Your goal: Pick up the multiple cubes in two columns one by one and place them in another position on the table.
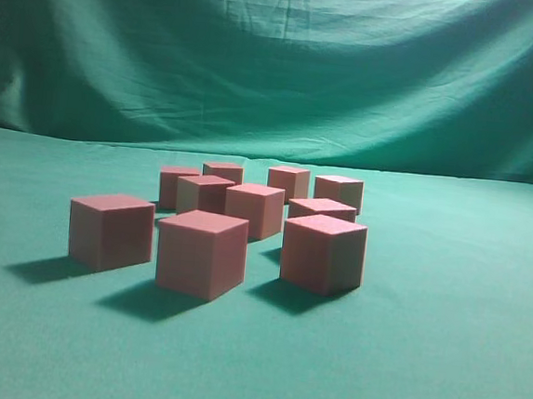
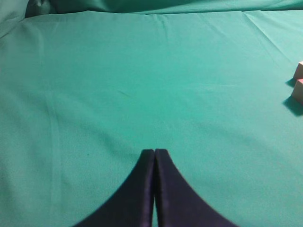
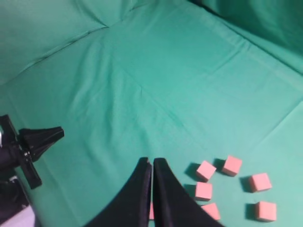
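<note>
The cubes (image 1: 246, 221) sat clustered in the centre of the exterior view on the green table (image 1: 457, 366), ten countable there, loosely scattered with no clean two columns, with three large ones across the front and smaller-looking ones behind. No arm appeared in that view at all.

The left gripper (image 2: 155, 153) was at the bottom centre of its wrist view with its jaws pressed together and nothing between them, above bare cloth; only two cube edges (image 2: 298, 81) peeked in at the right edge. The right gripper (image 3: 152, 163) was likewise closed and empty at the bottom centre of its view, high above the table, with the cubes (image 3: 222, 187) small in the lower right corner.

Judging from this, no pick was yet under way. To do it well, the working arm would need to spread its jaws before descending, choose an outer cube such as the front one (image 1: 201, 253) so the fingers would not knock its neighbours, align the jaws square to two opposite faces, and set it down well apart from the cluster.

The exterior view gave cube heights and near-far order; the right wrist view gave the layout from above, and also showed the other arm's black hardware (image 3: 26, 151) at its left edge.
</note>
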